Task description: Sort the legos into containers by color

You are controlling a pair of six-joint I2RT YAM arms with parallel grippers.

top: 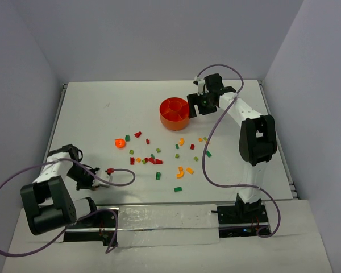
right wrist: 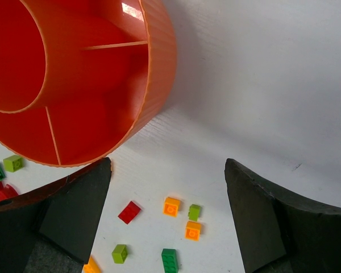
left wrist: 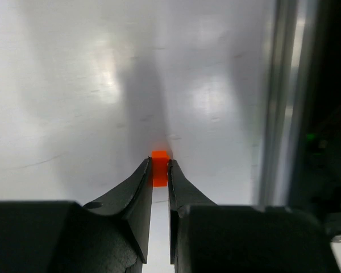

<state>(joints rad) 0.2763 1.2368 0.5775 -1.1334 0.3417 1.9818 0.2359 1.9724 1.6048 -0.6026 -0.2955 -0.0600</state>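
Jaws of the left gripper (left wrist: 159, 170) are pinched tight on a small red-orange brick (left wrist: 159, 168), which fills the narrow gap between the two dark fingertips. Only the left wrist view shows this grip up close. From the top camera the brick (top: 109, 170) is just a red speck at the tip of the left gripper (top: 105, 172), low over the white table (top: 91, 114) at lower left.

The right gripper (right wrist: 167, 170) stands wide apart with nothing between its fingers (right wrist: 74, 210). Its wrist view looks down past the ribbed wall of the orange bowl (right wrist: 159, 74), which fills the upper left with its dividing walls and central cup. Loose bricks lie on the table below it: red, orange and green ones (right wrist: 194, 212).

From above, the left arm is folded low near its base, its gripper pointing right. The right arm reaches up the frame, bends at the elbow and angles left, so the right gripper (top: 194, 105) sits just beside the right side of the bowl (top: 170, 122). The other legos (top: 159, 159) lie scattered mid-table, apart from the bowl. A purple cable (top: 207, 165) droops across the table beside them.
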